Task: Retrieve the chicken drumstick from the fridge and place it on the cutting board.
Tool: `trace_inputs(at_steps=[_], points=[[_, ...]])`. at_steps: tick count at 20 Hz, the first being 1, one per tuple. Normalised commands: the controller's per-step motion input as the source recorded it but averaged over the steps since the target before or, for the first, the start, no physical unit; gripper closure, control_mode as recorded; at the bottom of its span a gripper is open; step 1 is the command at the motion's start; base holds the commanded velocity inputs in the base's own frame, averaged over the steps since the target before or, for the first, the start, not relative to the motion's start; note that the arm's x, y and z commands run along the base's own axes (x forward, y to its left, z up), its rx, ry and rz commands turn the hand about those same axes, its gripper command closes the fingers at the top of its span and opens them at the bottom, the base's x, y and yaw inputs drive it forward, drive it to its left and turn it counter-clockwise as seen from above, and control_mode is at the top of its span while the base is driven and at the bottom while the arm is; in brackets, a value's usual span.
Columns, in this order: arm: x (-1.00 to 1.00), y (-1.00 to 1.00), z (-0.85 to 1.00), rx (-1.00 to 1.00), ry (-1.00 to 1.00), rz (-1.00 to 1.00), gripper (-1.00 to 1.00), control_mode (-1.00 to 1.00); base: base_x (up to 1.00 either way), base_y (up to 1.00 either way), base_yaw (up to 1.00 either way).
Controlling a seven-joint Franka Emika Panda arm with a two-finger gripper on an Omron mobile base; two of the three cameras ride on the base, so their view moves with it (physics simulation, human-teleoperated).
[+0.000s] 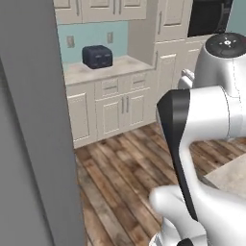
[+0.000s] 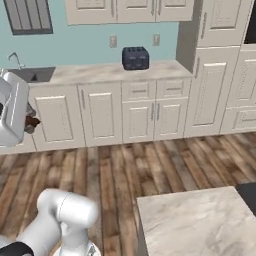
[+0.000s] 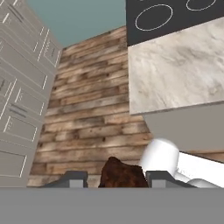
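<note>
Pincer [image 3: 114, 178] clenching chicken drumstick [image 3: 122, 174] between dark tips, carrying it above plank floor [image 3: 87, 113], away from fridge [image 1: 29, 144]. Robot doing well by holding grip firm, swinging slowly toward marbled desk [image 3: 175, 65]. Drumstick: lumpy, dark brown, rough-skinned; tapered bone end probably hidden. Desk top smooth, veined, square-cornered. Dark toaster [image 2: 135, 58] boxy, on far desk.

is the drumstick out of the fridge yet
Out. The chicken drumstick sits between the claw fingers, above wooden floor, not inside any shelf.
</note>
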Motion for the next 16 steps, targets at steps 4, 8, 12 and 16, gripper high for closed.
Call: trace_inputs(at_steps=[4, 8, 12, 16], points=[[0.00, 0.00, 0.00, 0.00, 0.00, 0.00, 1.00, 1.00, 1.00, 0.15, 0.11], [0.00, 0.00, 0.00, 0.00, 0.00, 0.00, 1.00, 1.00, 0.98, 0.12, 0.43], [0.00, 0.00, 0.00, 0.00, 0.00, 0.00, 1.00, 1.00, 0.12, 0.03, 0.93], [0.00, 0.00, 0.00, 0.00, 0.00, 0.00, 1.00, 1.00, 0.00, 0.07, 0.97]])
